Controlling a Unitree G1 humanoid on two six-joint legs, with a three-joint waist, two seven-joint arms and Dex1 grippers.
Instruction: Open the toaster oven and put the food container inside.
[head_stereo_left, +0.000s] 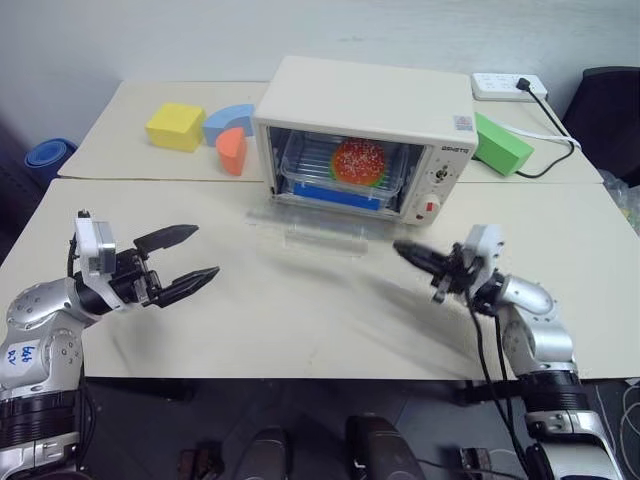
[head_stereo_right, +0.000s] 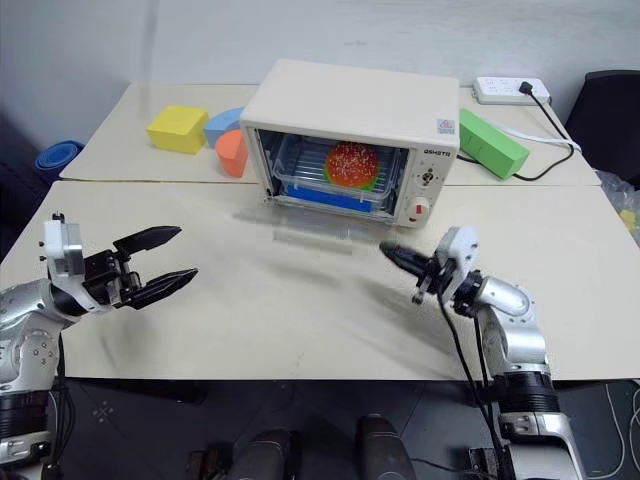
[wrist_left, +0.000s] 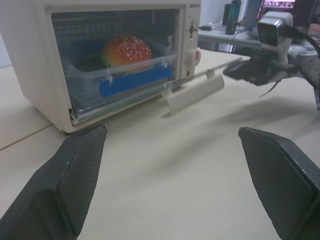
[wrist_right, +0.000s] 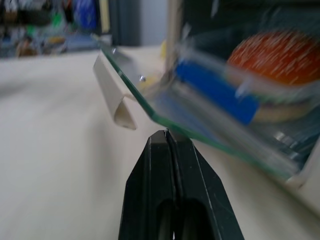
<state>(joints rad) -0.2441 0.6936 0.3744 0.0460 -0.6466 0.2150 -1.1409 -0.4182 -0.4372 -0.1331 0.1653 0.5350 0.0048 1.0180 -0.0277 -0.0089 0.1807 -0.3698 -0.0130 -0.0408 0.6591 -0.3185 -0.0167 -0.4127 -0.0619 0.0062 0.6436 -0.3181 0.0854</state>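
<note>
toaster oven (head_stereo_left: 365, 120): cream-white, glass door down
food container (head_stereo_left: 340, 168): clear, blue clip, inside oven
bench (head_stereo_left: 300, 310): pale beige
left pincer (head_stereo_left: 180, 260): spread wide
right pincer (head_stereo_left: 405, 250): clenched, holding nothing

left gripper (head_stereo_left: 183, 257) fingers spread wide; right gripper (head_stereo_left: 402, 249) fingers pressed together, empty.

The toaster oven (head_stereo_left: 365, 135), in the upper middle of the frame, carries a small brand word above its knobs, too small to read with certainty. Blue handwritten marks sit on the robot's left arm, lower left, illegible.
</note>
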